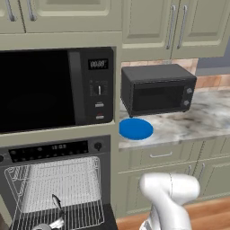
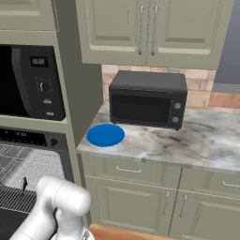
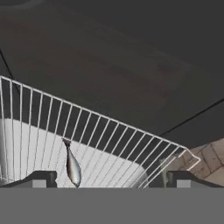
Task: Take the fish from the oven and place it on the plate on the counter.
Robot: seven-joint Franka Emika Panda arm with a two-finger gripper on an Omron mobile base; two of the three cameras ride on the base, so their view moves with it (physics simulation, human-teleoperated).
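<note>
- While the oven (image 1: 54,179) stands open in the lower left of the left base view, its wire rack (image 1: 58,188) carries the fish (image 1: 56,203), a slim dark sliver lying on the wires near the rack's front edge.
- In the hand view the fish (image 3: 72,165) lies on the rack (image 3: 100,144) at the lower left of the frame, between the two finger tips and nearer the left one, touching neither.
- The plate (image 1: 136,129) sits bare on the counter (image 1: 197,121) at centre frame, just in front of the small black toaster oven and near the counter's left end.
- In the right base view the plate (image 2: 106,135) lies left of centre and the fish (image 2: 24,184) shows as a thin dark upright mark on the rack at the left edge.
- The large black microwave (image 1: 54,87) fills the upper left above the oven's control strip.
- The arm's white elbow (image 1: 170,188) rises at the bottom right of the left base view, and the arm reaches down toward the oven.
- The gripper (image 3: 109,179) looks down onto the rack, its jaws spread wide with nothing between them but the fish lying loose.
</note>
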